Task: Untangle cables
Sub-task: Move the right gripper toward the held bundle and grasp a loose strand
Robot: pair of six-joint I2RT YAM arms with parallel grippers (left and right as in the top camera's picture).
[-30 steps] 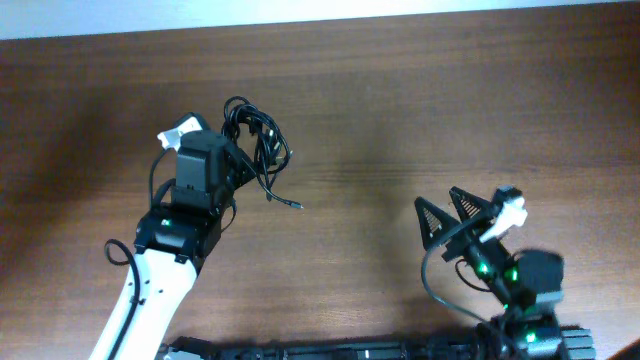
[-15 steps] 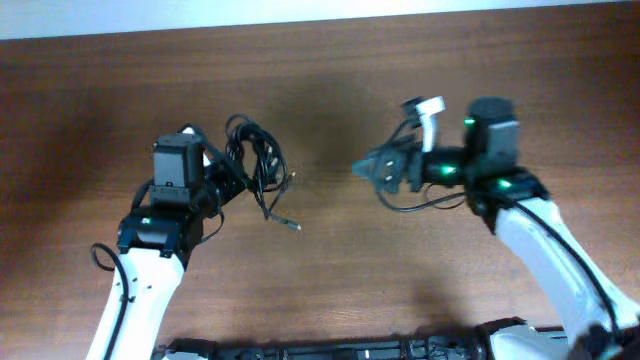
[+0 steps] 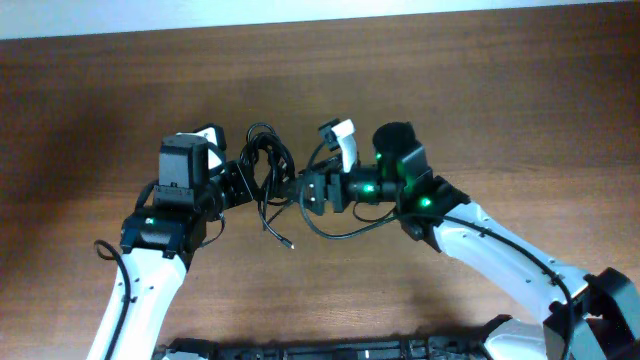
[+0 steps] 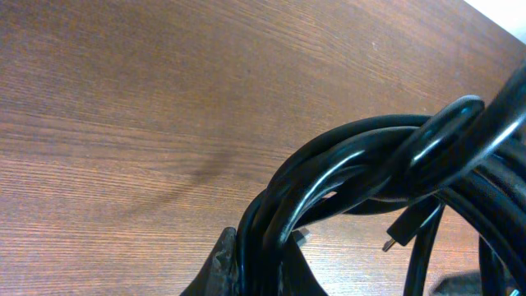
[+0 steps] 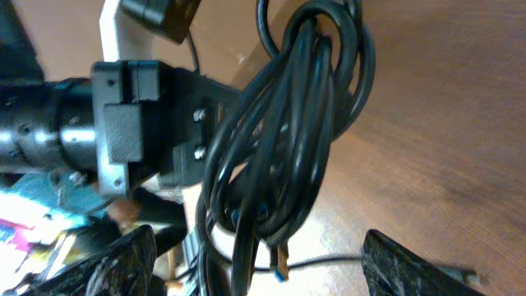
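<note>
Black cables [image 3: 266,160] bunch mid-frame, pinched in the closed left gripper [image 3: 240,182]; right gripper [image 3: 300,190] stands wide open around them.

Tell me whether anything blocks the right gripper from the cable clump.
Nothing visible does. The right gripper has its open fingers on either side of the cable clump, and the left gripper grips the clump from the opposite side.

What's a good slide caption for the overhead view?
Left gripper pinches the knotted cables; right gripper, jaws open, faces them.
</note>
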